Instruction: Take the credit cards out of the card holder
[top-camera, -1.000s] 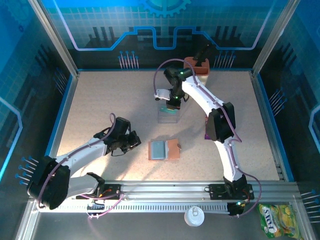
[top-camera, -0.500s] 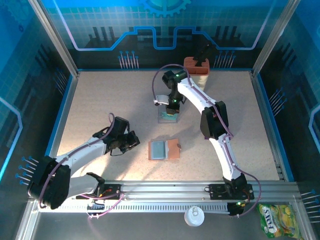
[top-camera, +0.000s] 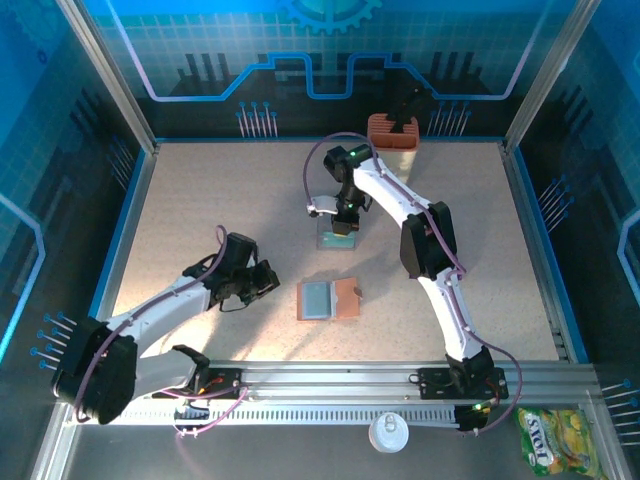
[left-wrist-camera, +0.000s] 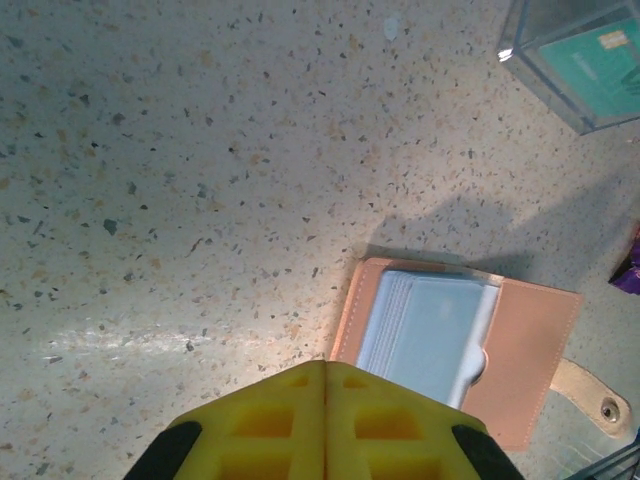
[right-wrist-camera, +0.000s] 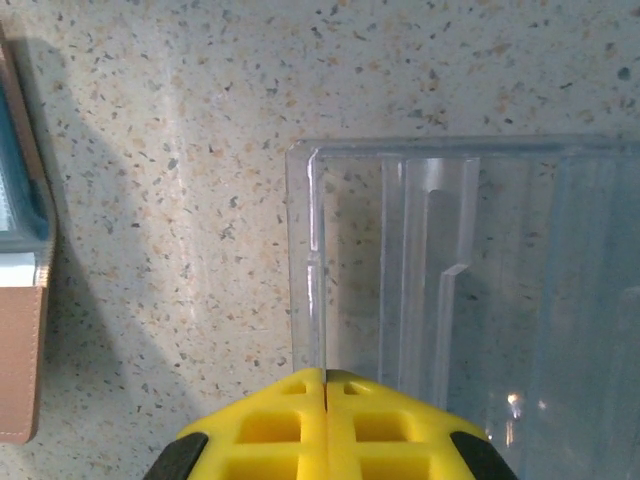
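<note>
The brown card holder (top-camera: 327, 300) lies open on the table, its grey-blue pockets (left-wrist-camera: 430, 335) facing up and its snap tab to the right. One teal credit card (left-wrist-camera: 590, 65) lies inside a clear plastic box (top-camera: 337, 236) farther back. My left gripper (top-camera: 264, 283) is shut with nothing in it, its yellow fingertips (left-wrist-camera: 326, 366) just left of the holder. My right gripper (top-camera: 343, 218) hangs over the clear box. Its yellow fingers (right-wrist-camera: 326, 374) are shut, with the box's thin clear wall (right-wrist-camera: 305, 260) running into their seam. The holder's edge (right-wrist-camera: 20, 350) shows at the left.
An orange-and-cream upright box (top-camera: 392, 131) stands at the back edge. A purple packet (left-wrist-camera: 632, 272) lies right of the holder, partly behind the right arm. A white lid (top-camera: 388, 432) and a yellow-green snack bag (top-camera: 550, 440) lie beyond the near rail. Metal frame posts border the table.
The right arm's elbow swung inward to the left and its gripper shifted a little at the clear box. The left arm and the card holder stayed put.
</note>
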